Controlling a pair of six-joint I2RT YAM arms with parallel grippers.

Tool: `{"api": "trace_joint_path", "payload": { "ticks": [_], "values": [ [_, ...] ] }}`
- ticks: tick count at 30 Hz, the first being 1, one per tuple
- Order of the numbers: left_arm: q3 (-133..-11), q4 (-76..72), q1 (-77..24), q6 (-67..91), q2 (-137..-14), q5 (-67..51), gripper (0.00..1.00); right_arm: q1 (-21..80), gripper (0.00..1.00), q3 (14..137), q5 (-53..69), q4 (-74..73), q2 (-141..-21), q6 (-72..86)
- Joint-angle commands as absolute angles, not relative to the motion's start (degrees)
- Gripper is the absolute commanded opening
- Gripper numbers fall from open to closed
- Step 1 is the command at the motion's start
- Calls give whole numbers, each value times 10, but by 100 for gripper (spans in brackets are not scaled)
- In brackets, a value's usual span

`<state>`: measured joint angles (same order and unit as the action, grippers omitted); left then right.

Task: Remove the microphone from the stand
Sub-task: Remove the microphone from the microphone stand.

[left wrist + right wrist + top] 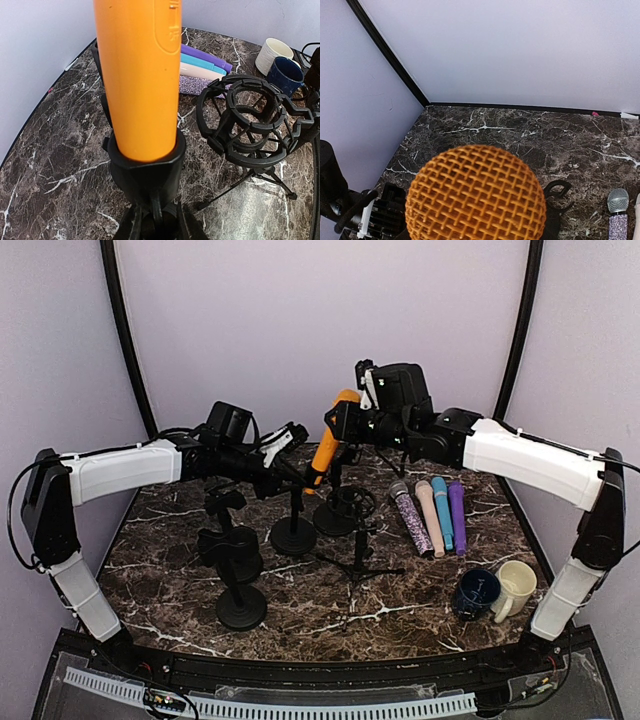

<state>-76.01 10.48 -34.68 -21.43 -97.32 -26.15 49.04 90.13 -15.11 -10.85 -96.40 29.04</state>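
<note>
The orange microphone (326, 450) stands tilted in the black clip (145, 170) of a round-based stand (293, 533). Its body (137, 75) is seated in the clip in the left wrist view. My left gripper (290, 472) is shut on the stand's neck just under the clip, with dark fingers (122, 222) on either side of the stem. My right gripper (345, 422) is shut on the microphone's upper body, below the head. The orange mesh head (475, 195) fills the right wrist view and hides that gripper's fingers.
An empty shock-mount stand (350, 505) on a tripod stands just right of the microphone's stand. Several empty black stands (235, 550) are at front left. Several microphones (430, 515) lie side by side at right, with a navy cup (475, 592) and a cream cup (515, 585) nearer the front.
</note>
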Motion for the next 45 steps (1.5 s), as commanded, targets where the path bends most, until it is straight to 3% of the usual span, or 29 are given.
{"api": "trace_joint_path", "payload": {
  "ticks": [1,45],
  "values": [
    [-741,177,-339,-214,-985,-228,0,475,0,939,-261,-65,-920,311],
    [-742,188,-348,-226,-994,-209,0,470,0,897,-318,-35,-880,340]
  ]
}}
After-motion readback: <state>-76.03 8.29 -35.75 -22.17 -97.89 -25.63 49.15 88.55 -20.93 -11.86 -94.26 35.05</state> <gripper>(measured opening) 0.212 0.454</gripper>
